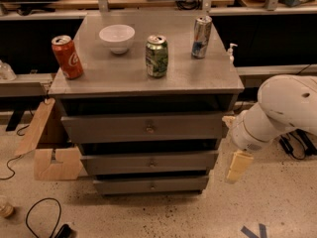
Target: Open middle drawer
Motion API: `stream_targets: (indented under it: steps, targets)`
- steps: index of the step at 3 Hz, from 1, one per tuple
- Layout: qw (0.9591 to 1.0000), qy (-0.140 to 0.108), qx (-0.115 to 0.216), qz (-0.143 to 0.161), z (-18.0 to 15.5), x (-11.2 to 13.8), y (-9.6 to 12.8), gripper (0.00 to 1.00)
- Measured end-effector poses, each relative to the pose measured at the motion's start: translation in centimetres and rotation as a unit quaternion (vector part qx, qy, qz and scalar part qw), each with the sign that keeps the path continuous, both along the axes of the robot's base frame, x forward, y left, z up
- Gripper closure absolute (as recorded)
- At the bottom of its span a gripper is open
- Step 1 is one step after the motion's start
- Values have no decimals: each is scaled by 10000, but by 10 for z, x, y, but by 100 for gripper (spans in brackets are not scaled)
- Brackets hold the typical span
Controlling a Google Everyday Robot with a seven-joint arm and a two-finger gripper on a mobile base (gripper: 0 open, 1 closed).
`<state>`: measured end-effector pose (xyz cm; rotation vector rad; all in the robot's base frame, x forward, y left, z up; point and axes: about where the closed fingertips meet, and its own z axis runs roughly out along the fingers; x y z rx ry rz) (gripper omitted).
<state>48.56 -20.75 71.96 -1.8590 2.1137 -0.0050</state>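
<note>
The grey metal cabinet (148,78) has three drawers stacked under its top. The middle drawer (119,162) is a wide, shallow grey front with a small round knob (152,162) at its centre, and it looks closed. Above it is the taller-fronted drawer (109,128) and below it the narrowest one (124,185). My gripper (237,168) hangs from the white arm (282,113) just off the cabinet's right side, level with the middle drawer, to the right of its front and apart from the knob.
On the cabinet top stand a red cola can (67,57), a white bowl (117,37), a green can (157,56) and a silver-blue can (201,36). A cardboard box (49,148) stands at the cabinet's lower left. Cables (42,217) lie on the speckled floor.
</note>
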Motion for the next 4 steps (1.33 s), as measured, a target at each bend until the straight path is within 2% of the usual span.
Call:
stream_targets:
  steps: [1, 2, 3, 4]
  targets:
    - [10000, -4, 2, -1, 0, 0, 0, 0]
    - [9997, 116, -89, 186, -41, 1, 21, 0]
    - [9990, 178, -70, 411, -95, 8, 41, 0]
    - [9968, 291, -204, 715, -165, 27, 58, 0]
